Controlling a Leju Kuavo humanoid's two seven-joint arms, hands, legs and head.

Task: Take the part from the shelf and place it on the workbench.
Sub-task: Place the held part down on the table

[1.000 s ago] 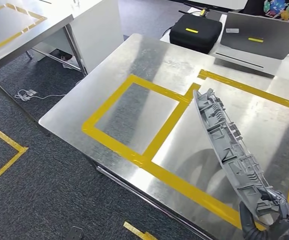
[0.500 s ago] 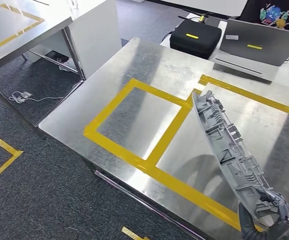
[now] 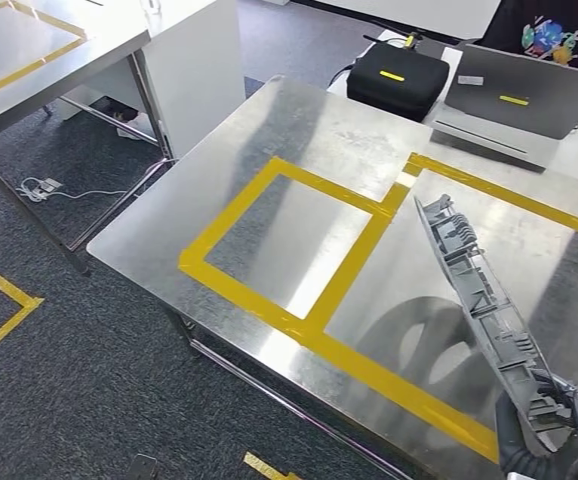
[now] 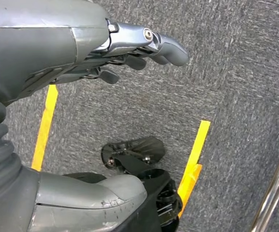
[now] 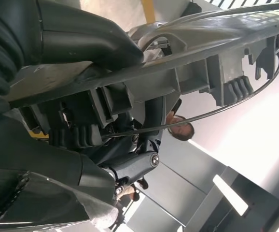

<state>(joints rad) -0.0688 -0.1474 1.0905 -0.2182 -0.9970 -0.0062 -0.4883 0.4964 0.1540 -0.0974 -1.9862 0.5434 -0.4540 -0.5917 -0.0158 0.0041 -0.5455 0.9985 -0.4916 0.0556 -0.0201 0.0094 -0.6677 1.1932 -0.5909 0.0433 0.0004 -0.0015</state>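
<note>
Rt hand (image 3: 554, 445) at lower-rt corner of head view, fingers wrapped round near end of the part (image 3: 490, 320). Grasping it firmly; in rt wrist view thumb (image 5: 90, 41) pressed over one face of part (image 5: 203, 53), darker fingers (image 5: 131, 164) hooked under ribbed side. Part = long grey curved plastic moulding w/ ribs and clips on inner face. Held in air above workbench (image 3: 286, 130), slanting up and away from hand, far tip over rt-hand yellow-taped box. Not touching surface; dark shadow of it on metal beneath.

Workbench: shiny steel top w/ yellow tape (image 3: 346, 270) marking two rectangles side by side, left one bare.

Lt hand (image 4: 131, 48) hanging low beside body over grey carpet (image 4: 240, 72), fingers loosely extended, nothing in it – released. Yellow floor tape strips (image 4: 198, 145) under it.

Beyond bench: black zip case (image 3: 395, 75) and grey laptop-like case (image 3: 524, 95) on a white table. Second steel table (image 3: 37, 60) w/ yellow tape at upper left, white cabinet (image 3: 195, 70) next to it, white cable (image 3: 52, 188) on carpet below.
</note>
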